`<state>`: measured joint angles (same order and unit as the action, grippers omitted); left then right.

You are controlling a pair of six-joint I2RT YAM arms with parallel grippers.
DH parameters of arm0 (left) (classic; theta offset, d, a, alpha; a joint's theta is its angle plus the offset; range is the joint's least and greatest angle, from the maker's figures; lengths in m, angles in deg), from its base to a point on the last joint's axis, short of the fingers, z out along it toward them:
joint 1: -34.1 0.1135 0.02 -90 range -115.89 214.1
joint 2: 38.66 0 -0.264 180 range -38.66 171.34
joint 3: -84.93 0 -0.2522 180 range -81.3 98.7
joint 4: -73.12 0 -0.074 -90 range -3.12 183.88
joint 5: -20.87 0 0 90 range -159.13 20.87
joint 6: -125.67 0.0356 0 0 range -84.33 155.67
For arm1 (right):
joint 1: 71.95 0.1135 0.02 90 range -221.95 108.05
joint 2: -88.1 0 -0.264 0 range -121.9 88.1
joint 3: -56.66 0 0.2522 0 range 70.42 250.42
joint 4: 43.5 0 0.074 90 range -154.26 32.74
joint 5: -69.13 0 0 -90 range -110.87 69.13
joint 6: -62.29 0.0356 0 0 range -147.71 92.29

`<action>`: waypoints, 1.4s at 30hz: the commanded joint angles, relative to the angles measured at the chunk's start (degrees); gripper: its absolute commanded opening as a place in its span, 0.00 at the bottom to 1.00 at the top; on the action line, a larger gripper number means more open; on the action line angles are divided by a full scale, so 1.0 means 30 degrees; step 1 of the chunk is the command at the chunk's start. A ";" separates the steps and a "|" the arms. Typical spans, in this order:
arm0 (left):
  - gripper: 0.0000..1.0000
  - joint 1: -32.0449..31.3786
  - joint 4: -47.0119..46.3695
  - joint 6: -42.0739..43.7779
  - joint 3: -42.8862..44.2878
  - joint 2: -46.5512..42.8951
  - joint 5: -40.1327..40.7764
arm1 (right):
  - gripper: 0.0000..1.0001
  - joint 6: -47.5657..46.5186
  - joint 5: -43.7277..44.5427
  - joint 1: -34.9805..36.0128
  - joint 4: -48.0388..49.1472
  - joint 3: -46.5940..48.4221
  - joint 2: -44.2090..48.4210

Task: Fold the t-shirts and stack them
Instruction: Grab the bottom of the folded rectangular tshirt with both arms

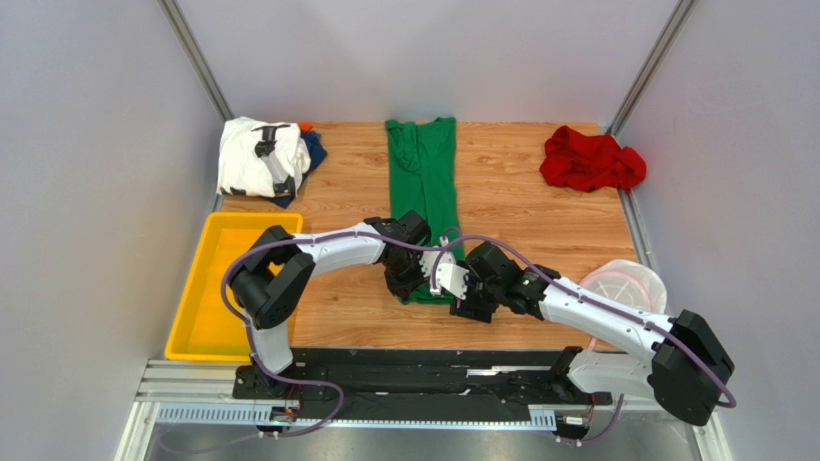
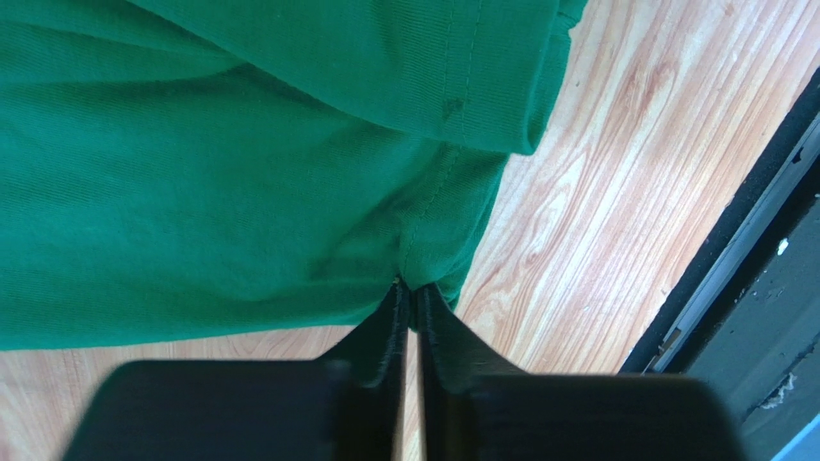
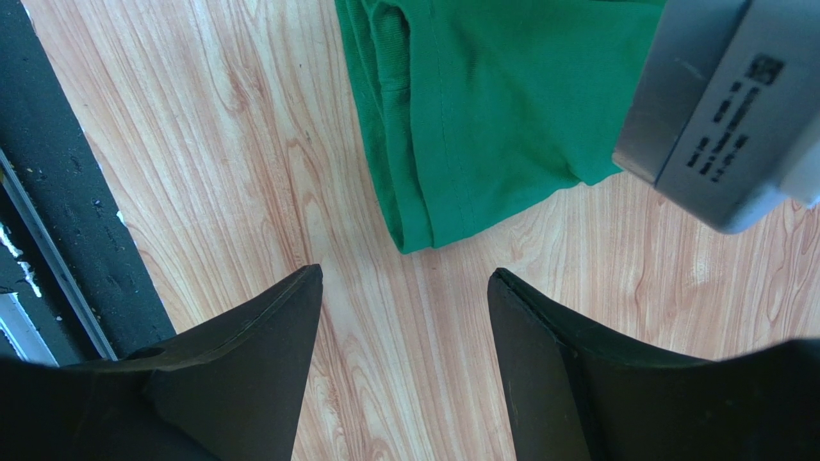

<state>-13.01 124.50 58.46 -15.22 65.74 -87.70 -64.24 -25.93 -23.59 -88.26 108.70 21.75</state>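
Observation:
The bright green t-shirt (image 1: 423, 178) lies folded into a long narrow strip down the middle of the wooden table. My left gripper (image 1: 412, 286) is at its near end, shut on the hem (image 2: 428, 259), with cloth pinched between the fingertips (image 2: 414, 288). My right gripper (image 1: 462, 303) is open just right of that near end, over bare wood (image 3: 404, 279), with the shirt's near corner (image 3: 423, 226) just beyond its tips. A white t-shirt with black print (image 1: 255, 158) lies on a dark blue one (image 1: 314, 152) at the back left. A red t-shirt (image 1: 589, 160) lies crumpled at the back right.
A yellow tray (image 1: 214, 288) sits at the left edge. A round white-and-pink mesh basket (image 1: 630, 280) stands at the right, partly under my right arm. The black base rail (image 2: 741, 259) runs along the table's near edge. Grey walls close in both sides.

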 commanded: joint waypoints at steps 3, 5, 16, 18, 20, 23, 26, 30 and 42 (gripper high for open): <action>0.00 -0.0204 -0.0209 0.0020 0.0003 0.0943 0.0537 | 0.68 -0.0068 -0.0130 0.0403 0.0783 0.0481 -0.0587; 0.00 -0.0233 -0.0179 0.0196 -0.0114 0.0825 0.0419 | 0.68 -0.0243 -0.0072 0.0433 0.0959 0.0423 -0.0793; 0.00 -0.0204 0.0172 0.0988 -0.0728 0.0122 -0.0695 | 0.66 -0.1122 0.0456 0.0259 0.3156 0.0159 -0.2960; 0.00 -0.0204 0.0231 0.1106 -0.0758 0.0093 -0.0783 | 0.66 -0.1240 0.0427 0.0112 0.3361 0.0188 -0.3167; 0.00 -0.0233 0.0289 0.1135 -0.0817 0.0093 -0.0900 | 0.66 -0.1298 0.0252 0.0053 0.3507 0.0247 -0.3517; 0.00 -0.0233 0.0290 0.1193 -0.0876 0.0034 -0.1046 | 0.65 -0.1357 0.0076 -0.0006 0.3829 0.0218 -0.4102; 0.00 -0.0204 0.0348 0.1193 -0.0876 0.0034 -0.1135 | 0.63 -0.1415 -0.0100 -0.0036 0.4093 0.0188 -0.4689; 0.00 -0.0204 0.0407 0.1282 -0.0876 -0.0024 -0.1281 | 0.60 -0.1357 -0.0334 -0.0035 0.4270 0.0188 -0.5480; 0.00 -0.0204 0.0582 0.1223 -0.0262 0.0239 -0.1575 | 0.52 -0.0684 -0.1739 -0.0007 0.3188 0.0479 -0.6038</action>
<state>-10.21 129.81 55.07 -15.88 65.14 -85.91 -67.37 -26.94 -24.20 -73.97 109.49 7.81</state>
